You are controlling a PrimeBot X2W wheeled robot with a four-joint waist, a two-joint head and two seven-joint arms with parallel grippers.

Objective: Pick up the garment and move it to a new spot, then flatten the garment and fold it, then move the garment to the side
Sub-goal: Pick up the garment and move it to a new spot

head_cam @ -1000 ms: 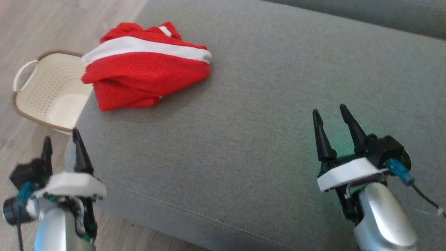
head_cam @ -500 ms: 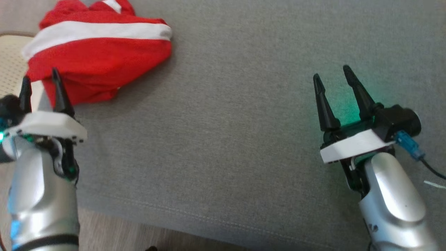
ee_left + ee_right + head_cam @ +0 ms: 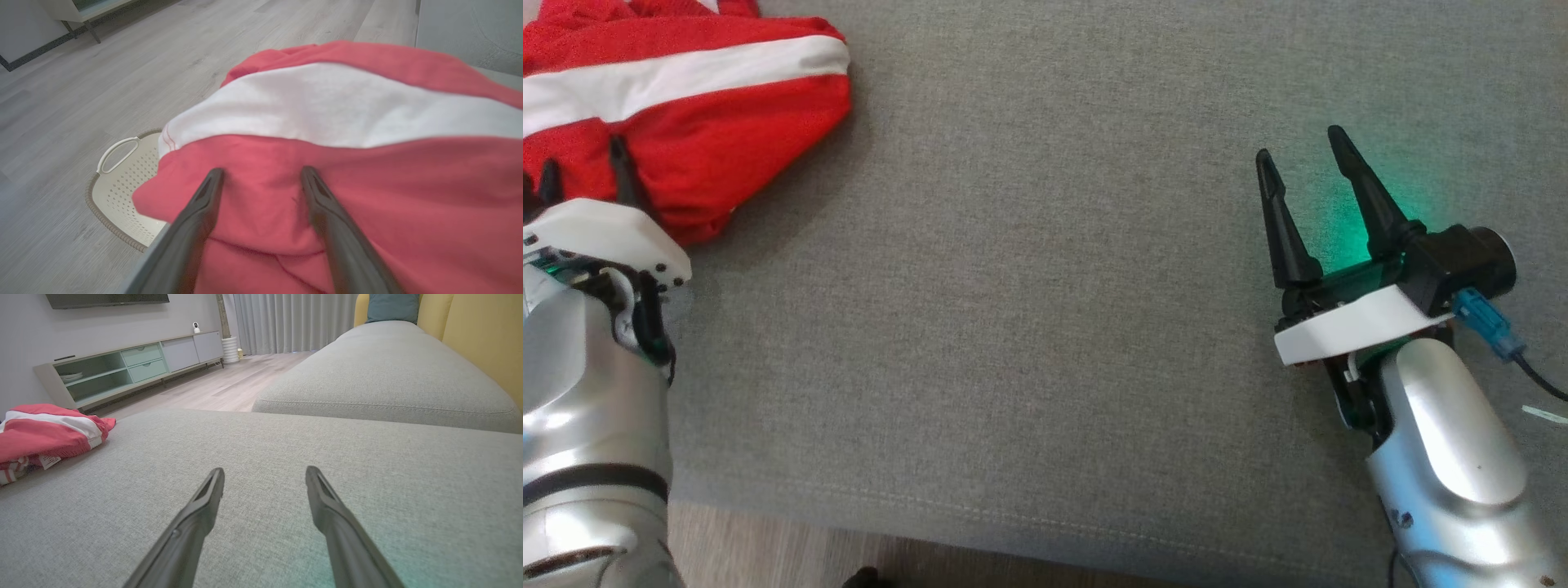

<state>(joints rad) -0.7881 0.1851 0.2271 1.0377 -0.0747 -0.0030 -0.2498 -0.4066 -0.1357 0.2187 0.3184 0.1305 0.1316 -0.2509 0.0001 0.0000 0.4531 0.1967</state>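
Grey woven sofa cushion (image 3: 1045, 327), with a crumpled red knit garment with a white stripe (image 3: 711, 106) heaped at its ten o'clock corner.

The garment is judged light, limp and unslippery, and a bunched red fold at its near edge is best pinched. Its far side is cut off in the head view, and its lower layers are hidden. A cream perforated plastic basket (image 3: 126, 192) is half covered at nine o'clock. The left gripper (image 3: 582, 159) is held spread over the near fold, contact unclear. The right gripper (image 3: 1298, 145) is spread and empty at three o'clock.
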